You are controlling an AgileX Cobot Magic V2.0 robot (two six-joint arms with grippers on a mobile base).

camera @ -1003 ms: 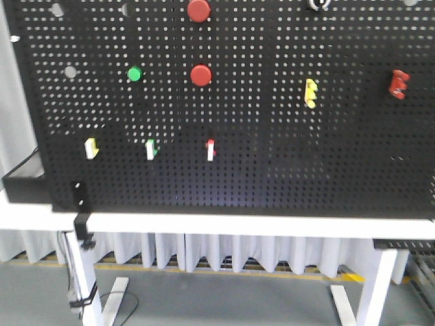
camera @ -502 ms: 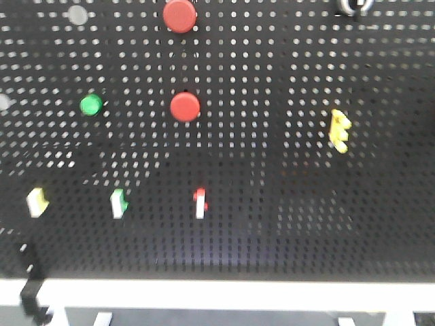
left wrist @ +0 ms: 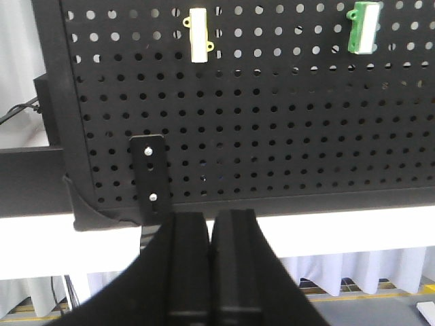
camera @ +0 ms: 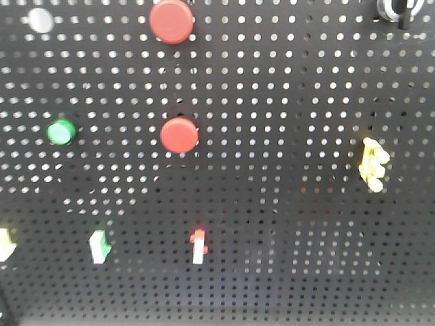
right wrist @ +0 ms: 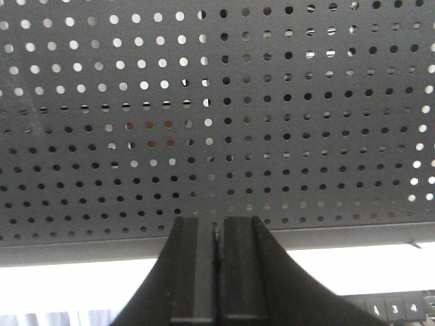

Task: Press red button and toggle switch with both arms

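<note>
Red toggle switch [camera: 198, 246] long axis vert, under red button [camera: 179, 135]; L gripper [left wrist: 210, 227], R gripper [right wrist: 218, 231] closed, empty

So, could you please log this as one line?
left gripper shut | right gripper shut | lower red button untouched | facing pegboard

- The left gripper [left wrist: 211, 219], seen in the left wrist view just below the black perforated metal panel [left wrist: 285, 136], is matte black plastic or rubber throughout.
- Its two fingers [left wrist: 189, 265] are flat, straight-edged slabs with squared tips, and only a thin dark seam runs between them.
- The outer sides of these slabs flare outward in smooth curves, giving the body a broad, skirt-like outline.
- The right gripper [right wrist: 217, 221], under the same panel's lower edge in the right wrist view, has the same build in charcoal black.
- Its fingers [right wrist: 239, 272] show a faint grey sheen on their faces and a pale line along the central seam.
</note>
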